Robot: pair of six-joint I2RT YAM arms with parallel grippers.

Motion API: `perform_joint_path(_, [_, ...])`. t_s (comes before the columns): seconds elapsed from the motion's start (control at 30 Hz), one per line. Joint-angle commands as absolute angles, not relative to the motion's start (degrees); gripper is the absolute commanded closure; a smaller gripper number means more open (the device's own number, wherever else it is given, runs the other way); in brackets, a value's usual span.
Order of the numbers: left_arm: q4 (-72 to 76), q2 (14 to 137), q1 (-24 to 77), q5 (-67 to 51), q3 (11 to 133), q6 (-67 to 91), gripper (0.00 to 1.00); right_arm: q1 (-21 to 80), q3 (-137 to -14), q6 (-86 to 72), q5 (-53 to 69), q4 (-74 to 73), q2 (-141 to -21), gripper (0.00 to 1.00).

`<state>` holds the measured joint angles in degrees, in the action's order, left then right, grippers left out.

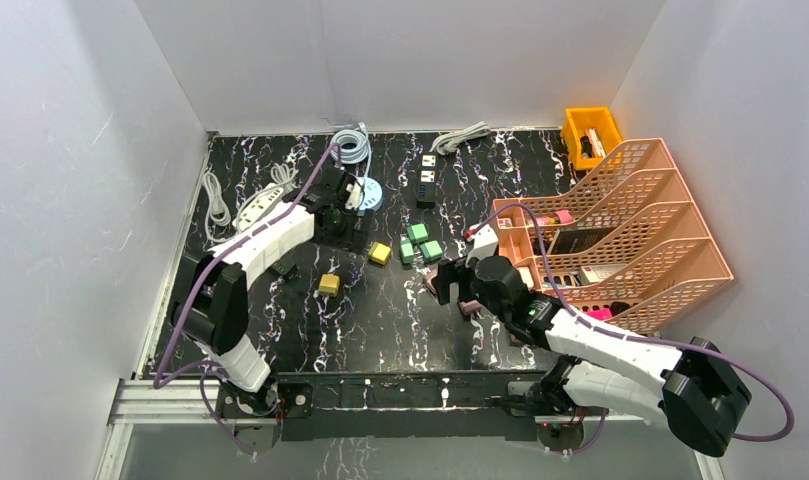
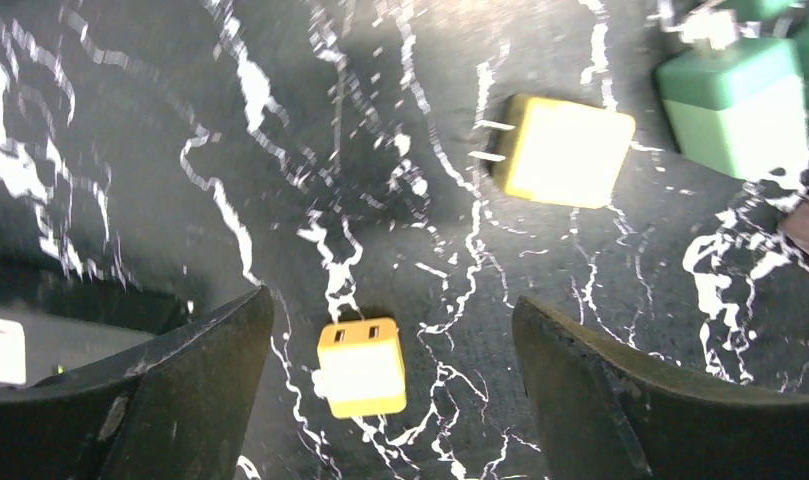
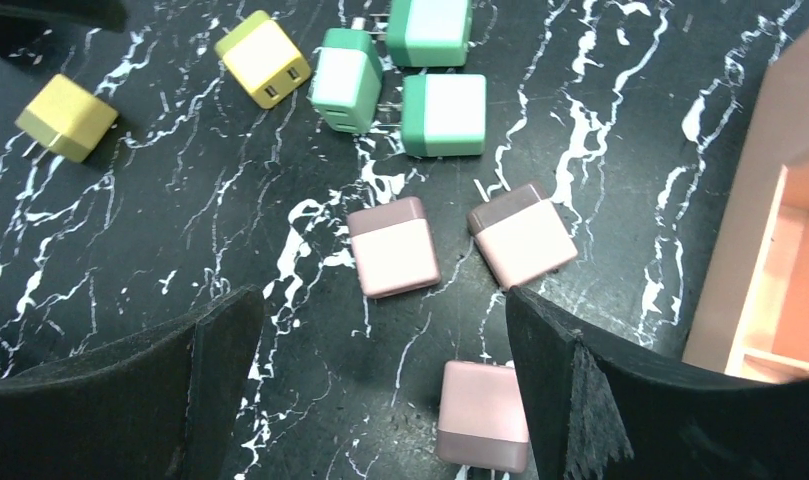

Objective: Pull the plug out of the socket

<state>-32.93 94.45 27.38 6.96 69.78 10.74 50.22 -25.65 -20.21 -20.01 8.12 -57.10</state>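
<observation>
**Both grippers spread over loose plugs**

On my left wrist feed, the left gripper (image 2: 390, 300) has its fingers wide apart with nothing between them. A yellow plug (image 2: 360, 367) lies free on the black marbled table (image 2: 130, 150), just below the gap. A second yellow plug (image 2: 565, 150) lies farther out, prongs pointing left, near a green plug (image 2: 740, 105).

The right gripper (image 3: 382, 295) is also spread and empty, hanging over pink plugs (image 3: 393, 245) scattered on the table.

From overhead, a black power strip (image 1: 427, 180) sits toward the back, well apart from both grippers. I cannot tell whether anything is plugged into it. A white power strip (image 1: 260, 205) lies beside the left arm.
</observation>
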Motion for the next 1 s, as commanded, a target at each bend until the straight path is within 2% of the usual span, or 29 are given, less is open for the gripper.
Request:
perform_joint_path(0.0, [-32.49,97.58,27.14,-4.4,73.15,-3.17,0.04,49.92,-26.28,-17.55,-13.22,14.07,-57.43,0.02])
perform_joint_path(0.13, [-28.19,100.78,27.9,-11.7,73.39,-10.91,0.02,49.92,-26.55,-16.69,-9.22,15.91,-57.96,0.02])
perform_joint_path(0.23, [-21.09,97.73,29.19,-11.82,70.9,-18.21,0.02,49.91,-25.16,-16.05,-7.37,19.35,-56.79,0.02])
perform_joint_path(0.37, [-12.08,91.87,29.61,-19.22,64.94,-35.25,0.01,49.92,-24.74,-15.78,-5.41,21.4,-56.77,0.02])
perform_joint_path(0.57, [-29.69,100.12,29.6,-30.62,74.82,-53.62,0.02,49.83,-24.29,-15.29,-5.21,20.95,-55.24,0.02])
perform_joint_path(0.77, [-35.5,107.22,29.73,-33.87,78.79,-57.58,0.02,49.83,-23.64,-15.29,-5.69,20.3,-53.22,0.02])
perform_joint_path(0.97, [-38.47,113.74,29.78,-31.3,82.98,-59.53,0.12,49.83,-23.33,-15.3,-5.37,20.24,-52.82,0.02])
